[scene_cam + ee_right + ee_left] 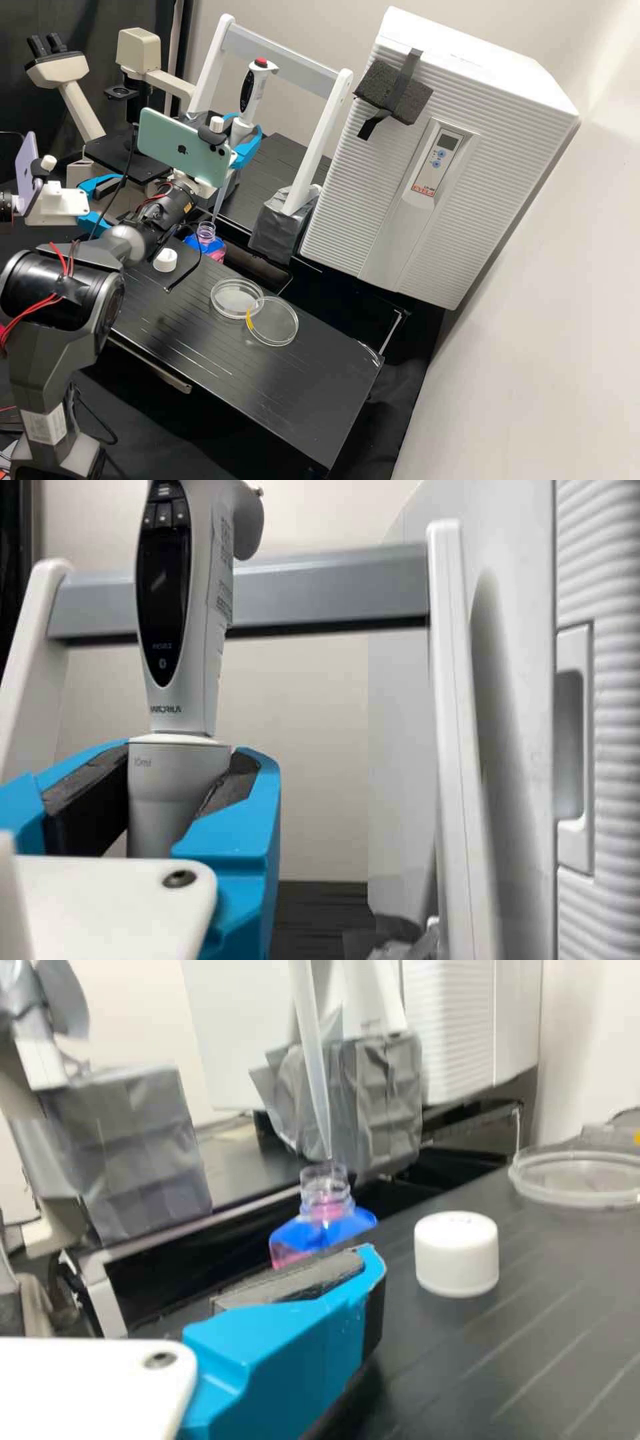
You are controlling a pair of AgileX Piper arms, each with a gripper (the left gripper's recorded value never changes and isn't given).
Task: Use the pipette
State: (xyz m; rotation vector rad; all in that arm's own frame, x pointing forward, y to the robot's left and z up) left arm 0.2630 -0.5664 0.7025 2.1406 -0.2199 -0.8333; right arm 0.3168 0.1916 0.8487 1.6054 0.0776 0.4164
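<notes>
I am holding the right gripper (pixel 243 143) (pixel 150 802) raised above the bench, its wrist levelled so that the two blue fingers are closing from either side on the lower barrel of the pipette (pixel 252 87) (pixel 185 630). The pipette is standing upright in that grip, with its red button end above the fingers. Its long clear tip (pixel 220 197) (pixel 312 1060) is running down below them at a slight slant.

Under this gripper the tip's end is hanging right at the open mouth of the small bottle (pixel 208 235) (pixel 322 1215) of pink liquid. I cannot tell whether it is inside the neck.

The left gripper (pixel 93 202) is lying low and level, off to the side of the right arm. Its blue fingers are spread wide with nothing between them. In its own wrist view one finger (pixel 300 1330) is pointing toward the bottle, which is standing just past that fingertip without touching it.

The bottle's white cap (pixel 165 259) (pixel 456 1252) is sitting on the black plate (pixel 267 387) beside the bottle, close ahead of the left fingers. Two clear dishes (pixel 236 297) (pixel 580 1175) are lying farther out from both grippers, one overlapping the other's edge.

Behind the raised gripper the white rack frame (pixel 287 63) (pixel 300 585) is spanning the bench
</notes>
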